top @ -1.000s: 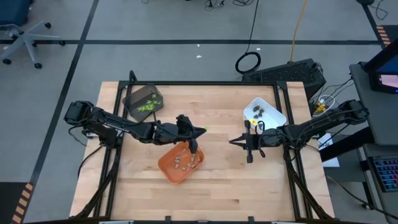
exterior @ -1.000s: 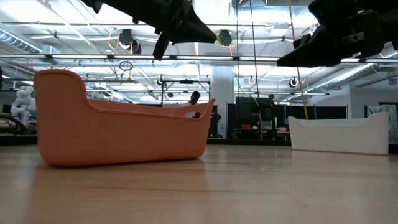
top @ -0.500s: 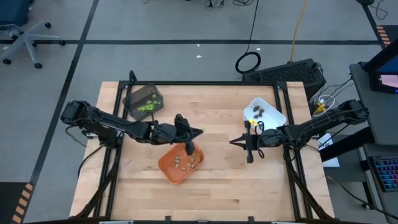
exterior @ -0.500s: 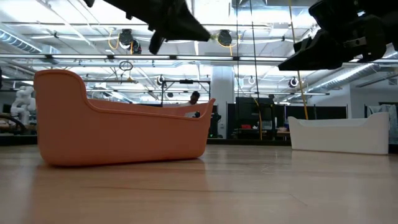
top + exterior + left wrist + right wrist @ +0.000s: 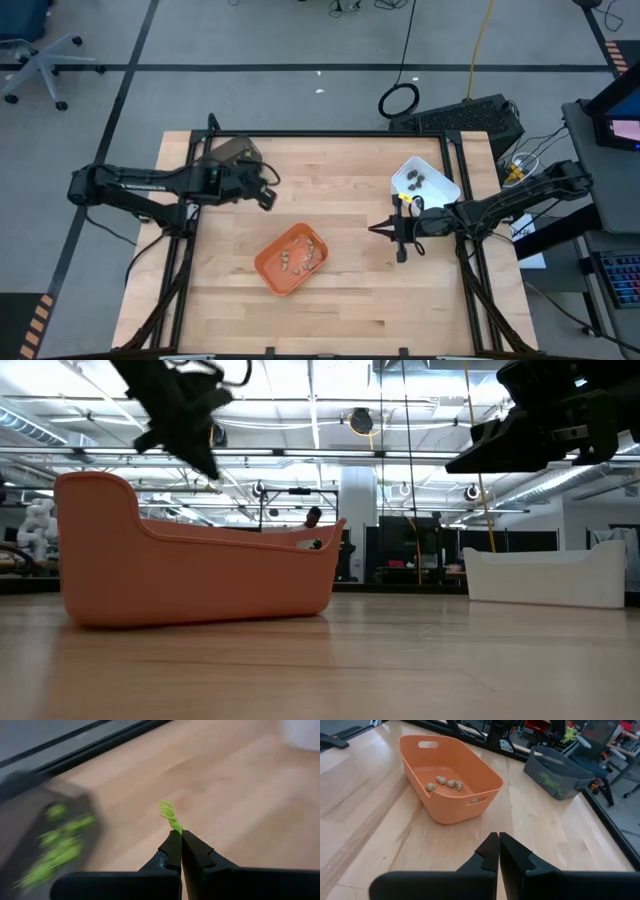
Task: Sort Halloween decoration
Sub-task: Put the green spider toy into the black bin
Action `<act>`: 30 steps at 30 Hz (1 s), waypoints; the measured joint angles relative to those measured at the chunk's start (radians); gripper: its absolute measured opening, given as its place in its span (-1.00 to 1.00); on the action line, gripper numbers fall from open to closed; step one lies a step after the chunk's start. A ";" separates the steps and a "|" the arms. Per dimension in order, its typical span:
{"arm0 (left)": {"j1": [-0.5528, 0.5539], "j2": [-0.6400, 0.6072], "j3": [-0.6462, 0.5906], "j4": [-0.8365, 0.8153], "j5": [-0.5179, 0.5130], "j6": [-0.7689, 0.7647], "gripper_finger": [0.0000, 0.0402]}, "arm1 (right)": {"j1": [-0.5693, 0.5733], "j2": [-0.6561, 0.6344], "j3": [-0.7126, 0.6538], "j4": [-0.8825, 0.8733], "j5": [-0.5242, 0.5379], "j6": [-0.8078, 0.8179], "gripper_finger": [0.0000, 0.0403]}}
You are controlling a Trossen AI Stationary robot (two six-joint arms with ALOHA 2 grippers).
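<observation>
1. The wooden desk (image 5: 350, 300) carries three trays; the orange tray (image 5: 291, 258) near its middle serves as the landmark here.
2. The left arm reaches in from the desk's left edge, and its left hand (image 5: 266, 197) hangs above the bare wood between the orange tray and the dark grey tray (image 5: 232, 153), close beside the grey one.
3. The right arm comes in from the desk's right edge; the right hand (image 5: 377, 229) hovers just to the right of the orange tray, with its fingers pressed together and nothing between them.
4. The white tray (image 5: 437, 189) sits beyond the right hand from the orange tray and holds a few dark brown pieces (image 5: 416, 180).
5. The dark grey tray holds a heap of lime-green pieces (image 5: 57, 845).
6. Several tan-grey pieces (image 5: 445, 783) lie on the orange tray's floor.
7. The left hand's fingers (image 5: 172, 851) are clamped on one lime-green spiral piece (image 5: 170, 816), which sticks out past the tips.
</observation>
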 joint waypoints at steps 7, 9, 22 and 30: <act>0.198 -0.010 0.000 -0.225 0.014 -0.021 -1.00 | -0.007 0.001 0.000 0.002 0.002 -0.044 -1.00; 0.253 -0.002 0.000 -0.236 0.042 0.006 -1.00 | -0.013 0.001 0.000 0.001 0.002 -0.050 -1.00; 0.469 0.091 -0.001 -0.283 0.135 0.132 -1.00 | -0.061 0.001 0.000 -0.040 0.002 -0.057 -1.00; 0.506 0.141 -0.001 -0.278 0.151 0.175 -1.00 | -0.091 0.001 0.000 -0.061 0.001 -0.044 -1.00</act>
